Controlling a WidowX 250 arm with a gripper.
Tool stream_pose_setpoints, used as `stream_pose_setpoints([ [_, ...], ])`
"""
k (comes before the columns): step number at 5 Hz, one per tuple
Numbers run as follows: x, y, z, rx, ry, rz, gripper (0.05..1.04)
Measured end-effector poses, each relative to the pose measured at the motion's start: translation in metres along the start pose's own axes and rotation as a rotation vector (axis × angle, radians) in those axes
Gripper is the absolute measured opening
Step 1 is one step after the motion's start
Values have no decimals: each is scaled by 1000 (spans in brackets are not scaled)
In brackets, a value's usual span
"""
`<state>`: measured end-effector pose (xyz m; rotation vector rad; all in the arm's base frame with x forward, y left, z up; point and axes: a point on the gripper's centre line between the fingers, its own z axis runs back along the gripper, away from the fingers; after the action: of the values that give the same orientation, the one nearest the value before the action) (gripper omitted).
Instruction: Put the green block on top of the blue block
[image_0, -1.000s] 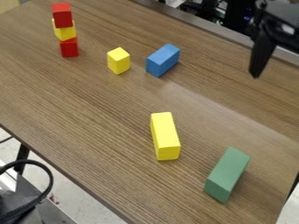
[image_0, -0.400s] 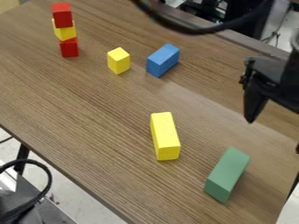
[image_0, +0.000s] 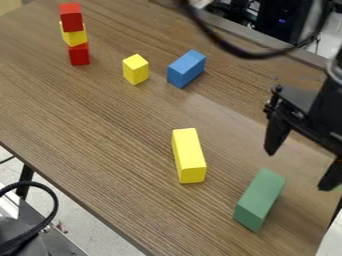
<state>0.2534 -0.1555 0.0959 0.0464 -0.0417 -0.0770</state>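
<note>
Hand (image_0: 297, 170): set wide, nothing between my fingers, raised above the desk (image_0: 100, 125) near the green block (image_0: 260, 200). The green block lies lengthwise on the desk, apart from the long yellow block (image_0: 190, 157). I judge it light, rigid and hard to damage; its smooth faces may slip under an off-centre grip. I should grip at mid-length, across the narrow width. Farther out, the blue block (image_0: 186, 69) lies lengthwise, a likely stable base.
</note>
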Motion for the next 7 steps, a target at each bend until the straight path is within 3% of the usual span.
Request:
stream_pose_setpoints([
  [1, -3, -2, -11, 47, 60, -5, 1000],
  [3, -8, 0, -22, 35, 92, 42, 1000],
  [5, -24, 8, -35, 68, 144, 75, 1000],
  [7, -31, 13, -46, 63, 151, 107, 1000],
])
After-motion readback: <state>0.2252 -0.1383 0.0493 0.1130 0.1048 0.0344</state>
